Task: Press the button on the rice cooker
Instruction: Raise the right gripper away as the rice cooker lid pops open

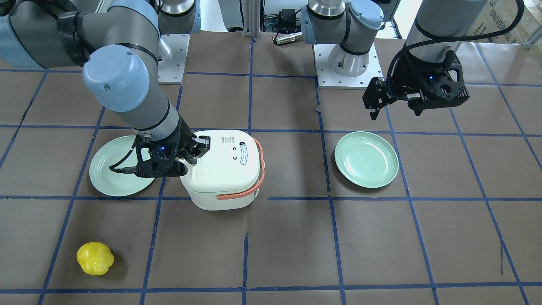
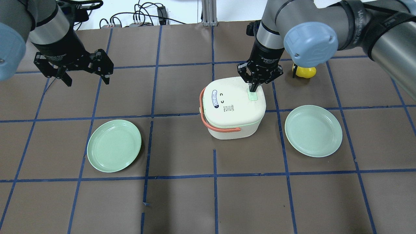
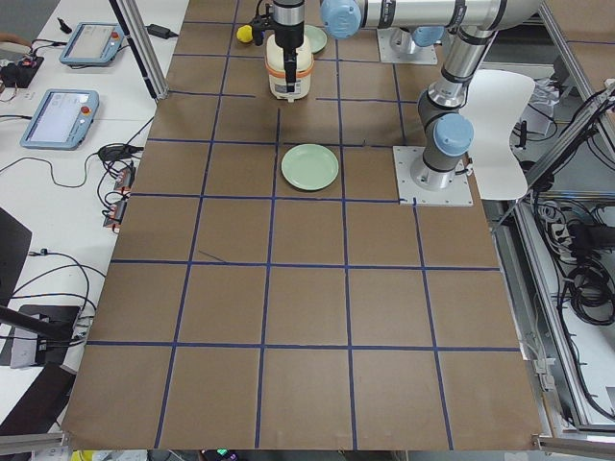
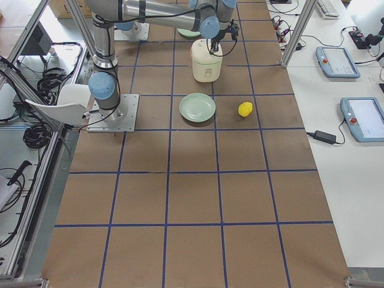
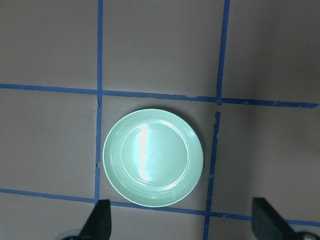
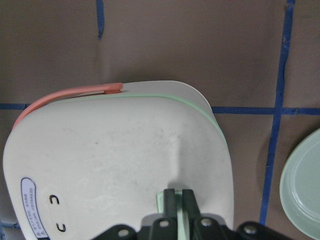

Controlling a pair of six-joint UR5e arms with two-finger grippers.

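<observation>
The white rice cooker (image 2: 234,107) with a salmon handle stands mid-table; it also shows in the front view (image 1: 224,169) and the right wrist view (image 6: 125,150). Its pale green button (image 2: 252,96) sits on the lid's far right edge. My right gripper (image 2: 253,88) is shut, its fingertips together and pointing straight down onto the button. In the right wrist view the closed fingers (image 6: 172,200) rest on the button (image 6: 160,202). My left gripper (image 2: 86,80) is open and empty, hanging above the table far left of the cooker.
One green plate (image 2: 113,145) lies front left of the cooker, below my left gripper (image 5: 182,222) in its wrist view. Another green plate (image 2: 313,130) lies right of the cooker. A yellow toy (image 2: 305,72) sits behind my right arm.
</observation>
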